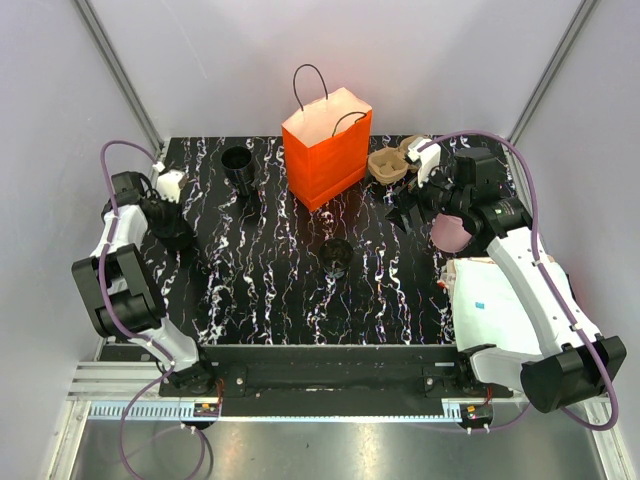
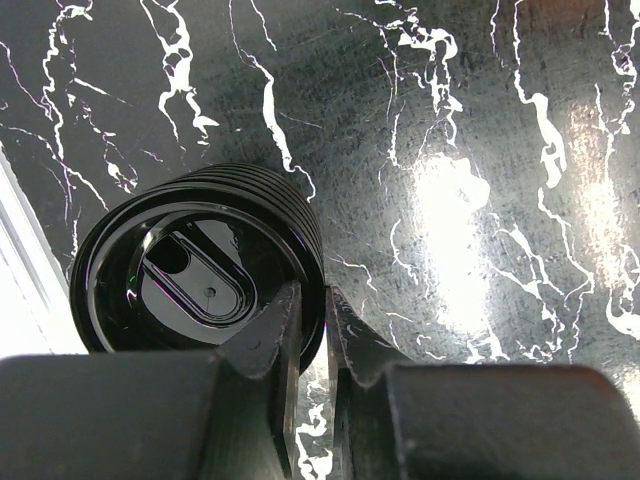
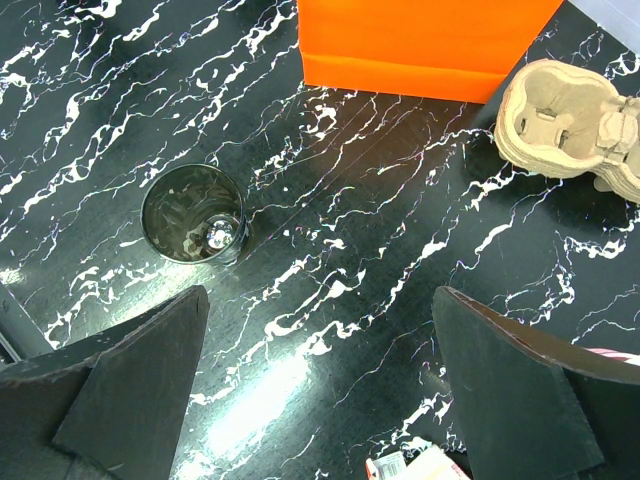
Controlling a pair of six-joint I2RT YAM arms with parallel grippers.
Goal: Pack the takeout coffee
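Takeout coffee cup (image 1: 335,255) stood upright on the worktop (image 1: 270,300), in front of the orange paper bag (image 1: 325,155) and clear of it. In the right wrist view its mouth looked uncovered, with something glinting inside. A second black cup (image 1: 238,165), also open at the top, stood just left of the bag. Further left of the bag, well apart from it near the worktop's edge, sat a stack of black lids (image 2: 200,270), ribbed down its side, the top lid showing an oval recess and a sip hole. The left fingers (image 2: 283,335) had drawn almost together on the near rim of that stack, one inside the rim and one outside, so that the rim was pinched between them. Right of the bag lay the brown pulp tray (image 1: 388,165), close beside the bag's right side. In front of the tray the right fingers (image 3: 130,370) hung spread wide above the bare worktop, holding nothing. A pink cup (image 1: 450,232) stood right of the bag, partly hidden by the right arm.
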